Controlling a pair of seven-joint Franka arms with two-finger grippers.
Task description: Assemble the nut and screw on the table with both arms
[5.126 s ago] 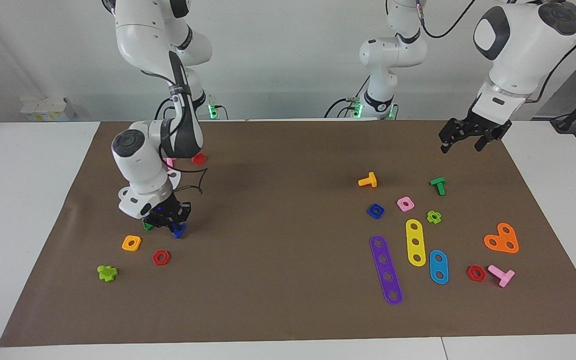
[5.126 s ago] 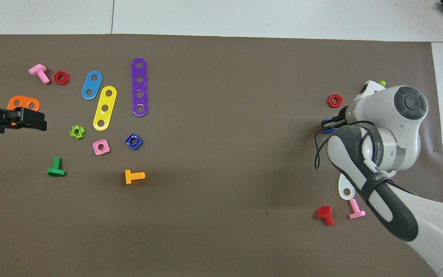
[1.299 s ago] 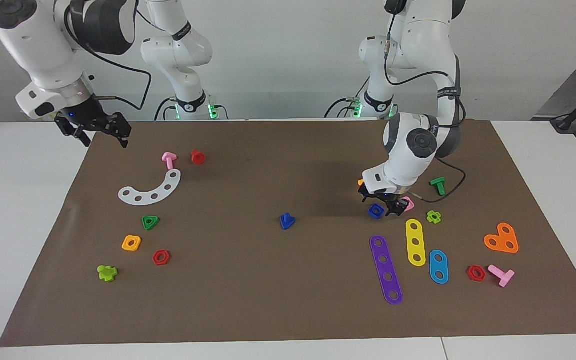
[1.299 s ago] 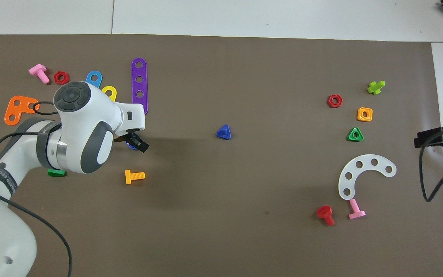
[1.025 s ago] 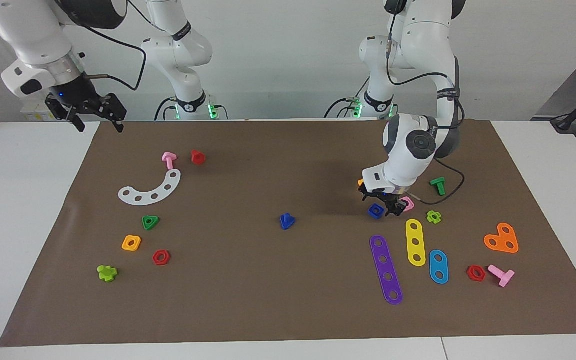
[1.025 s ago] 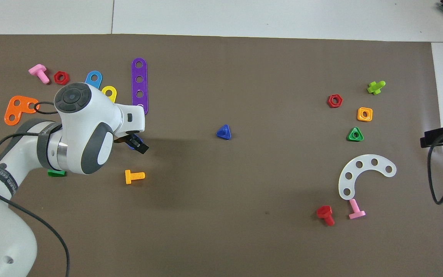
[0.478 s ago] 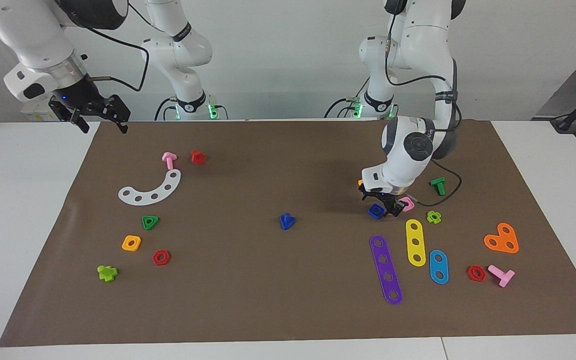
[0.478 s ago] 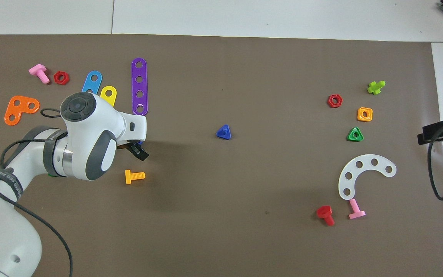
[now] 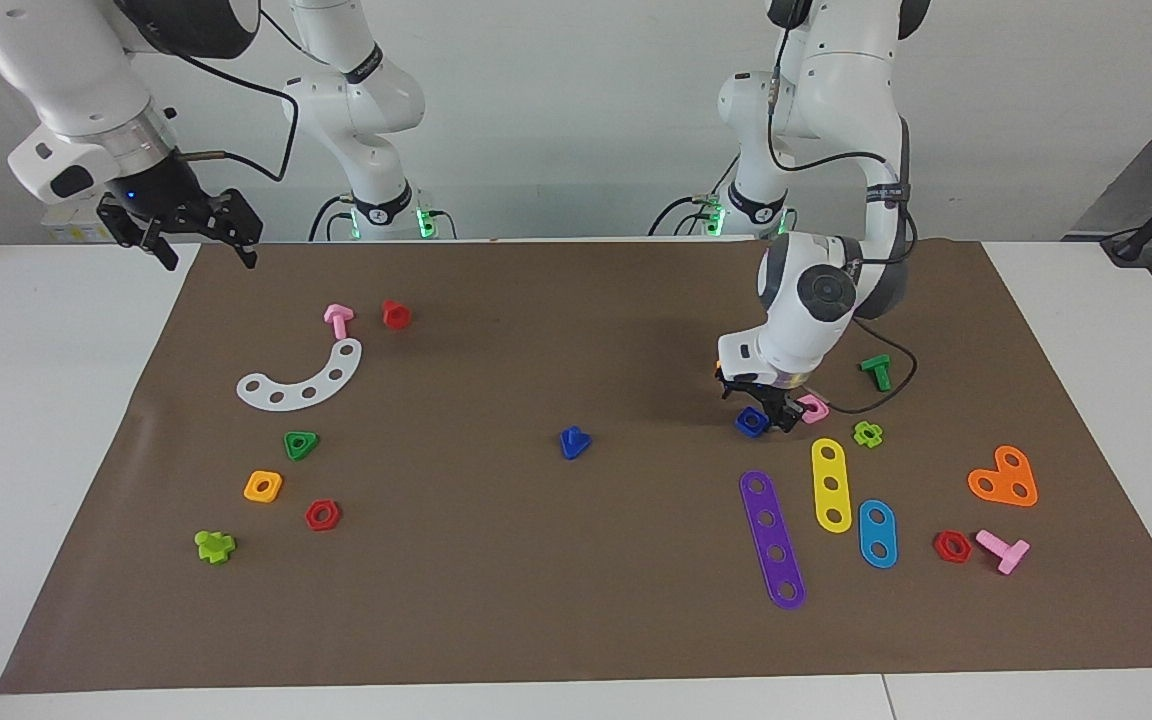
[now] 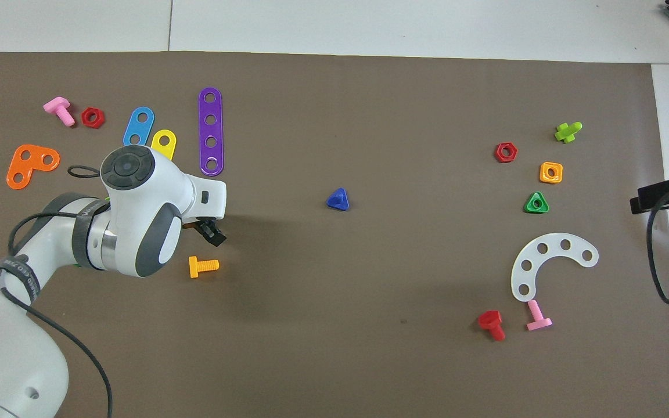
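Left claw (image 9: 761, 413) has tightened slightly around your nut (image 9: 751, 422), at the pink nut's nine o'clock, possibly lifting. Screw (image 9: 572, 441) lies beside the left claw. Right claw (image 9: 198, 240) waits, fingers apart.

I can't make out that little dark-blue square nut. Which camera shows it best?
The facing view: the nut shows there with its hole, at the left gripper. In the overhead view the left arm's wrist hides it.
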